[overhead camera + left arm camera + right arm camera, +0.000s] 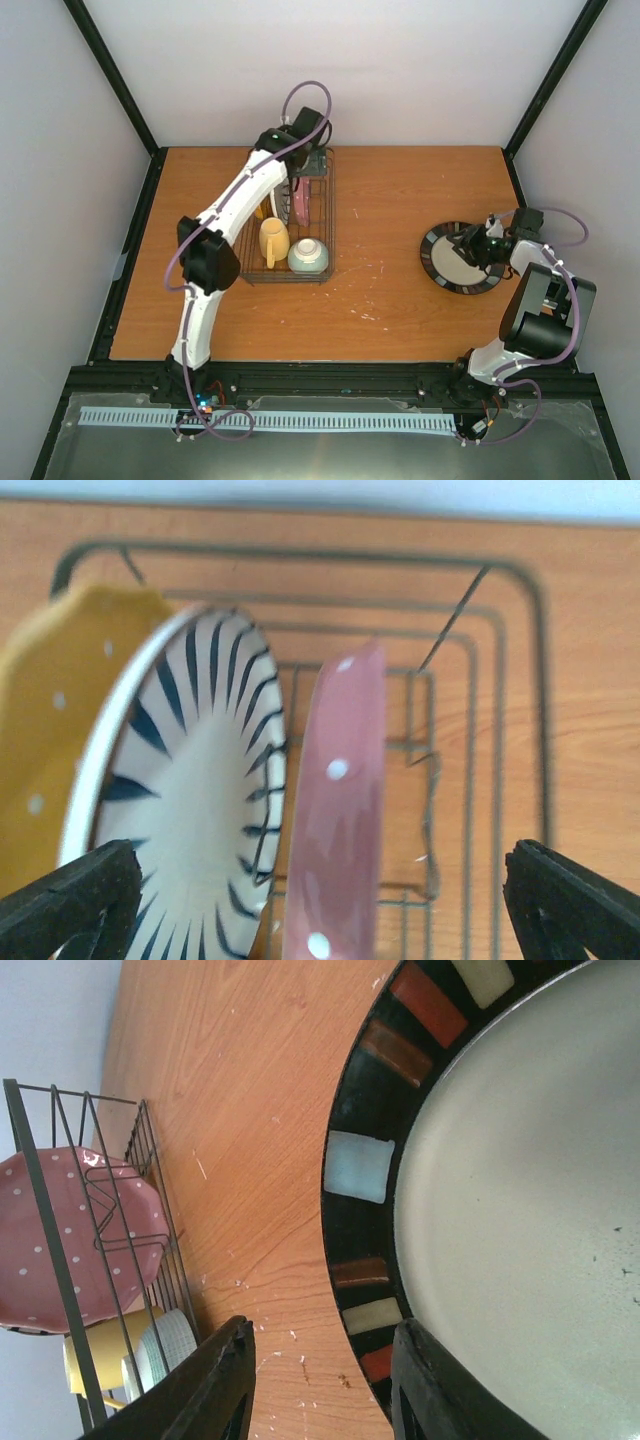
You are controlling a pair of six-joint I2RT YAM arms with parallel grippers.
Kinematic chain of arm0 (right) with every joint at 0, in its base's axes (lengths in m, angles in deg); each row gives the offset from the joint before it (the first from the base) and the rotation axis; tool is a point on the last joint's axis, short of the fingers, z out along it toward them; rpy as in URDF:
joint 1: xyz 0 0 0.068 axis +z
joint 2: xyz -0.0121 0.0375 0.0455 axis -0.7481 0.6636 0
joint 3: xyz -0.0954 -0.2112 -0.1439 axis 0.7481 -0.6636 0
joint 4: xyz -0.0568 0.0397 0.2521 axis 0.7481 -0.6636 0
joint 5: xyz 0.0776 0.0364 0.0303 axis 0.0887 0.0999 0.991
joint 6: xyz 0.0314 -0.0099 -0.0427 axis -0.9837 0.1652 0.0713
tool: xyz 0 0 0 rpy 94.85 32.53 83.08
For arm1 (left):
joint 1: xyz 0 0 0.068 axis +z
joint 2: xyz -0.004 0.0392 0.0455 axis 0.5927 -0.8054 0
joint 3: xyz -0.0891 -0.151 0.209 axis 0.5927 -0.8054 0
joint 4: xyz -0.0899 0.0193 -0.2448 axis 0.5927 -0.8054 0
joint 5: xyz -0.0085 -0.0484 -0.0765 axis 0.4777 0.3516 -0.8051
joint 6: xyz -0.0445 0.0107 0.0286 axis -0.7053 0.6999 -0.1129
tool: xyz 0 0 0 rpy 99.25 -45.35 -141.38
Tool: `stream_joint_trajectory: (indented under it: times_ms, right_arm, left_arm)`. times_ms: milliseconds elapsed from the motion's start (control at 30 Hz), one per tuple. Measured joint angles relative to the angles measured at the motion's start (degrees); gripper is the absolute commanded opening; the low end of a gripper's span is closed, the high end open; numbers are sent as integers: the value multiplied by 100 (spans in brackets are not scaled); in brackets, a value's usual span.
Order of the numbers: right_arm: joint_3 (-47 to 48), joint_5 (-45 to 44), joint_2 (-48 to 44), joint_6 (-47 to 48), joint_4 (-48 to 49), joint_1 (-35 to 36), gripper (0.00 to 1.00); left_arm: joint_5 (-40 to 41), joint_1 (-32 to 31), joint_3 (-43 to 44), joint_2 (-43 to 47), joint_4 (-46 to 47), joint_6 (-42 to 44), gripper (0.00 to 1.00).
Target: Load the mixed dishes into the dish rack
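Note:
The wire dish rack (pixel 334 215) holds the cream-yellow mug (pixel 273 241), the pale bowl (pixel 308 256) and upright plates. My left gripper (pixel 312 160) hangs open over the rack's far end. In the left wrist view it (pixel 320 920) is above the pink plate (pixel 340 800), with the striped plate (pixel 190 780) and the orange-yellow dotted plate (pixel 45 720) to its left. The black plate (pixel 440 264) lies flat on the table at the right. My right gripper (pixel 320 1390) is open, and its jaws are above that plate.
The wooden table (pixel 390 200) is edged by a black frame with slanted posts at the back corners and white walls around. The right wrist view shows the rack (pixel 60 1260) with the pink plate (pixel 50 1230), mug (pixel 100 1345) and bowl (pixel 165 1345).

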Motion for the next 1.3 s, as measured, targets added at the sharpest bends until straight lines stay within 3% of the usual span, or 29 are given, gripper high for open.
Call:
stream_joint_trajectory:
  times_ms: [267,467,633,867,1067,1300]
  right_arm:
    - [264,-264,-291,225,-262,-2,38]
    - [501,-920,-859,393,-658,-111,37]
    - [431,-1703,-1453,424,-1152,-568,38]
    - [-319,-2302,-2048,367,-1615,-1161,41]
    - [-1012,-2031,-2050,238,-1657,-1552,43]
    - [-1250,-1104,-1641,192,-1335,-2068,44]
  left_arm:
    - [-763,20,-911,1451,2186,684,100]
    - [-2420,-13,-911,1648,3534,1187,100]
    - [-3873,-219,-557,957,3709,1506,100]
    - [-5246,-658,-977,323,3477,1777,100]
    - [-5462,-645,-1139,396,3427,1923,100]
    - [-5257,-555,-1493,896,3427,2035,100]
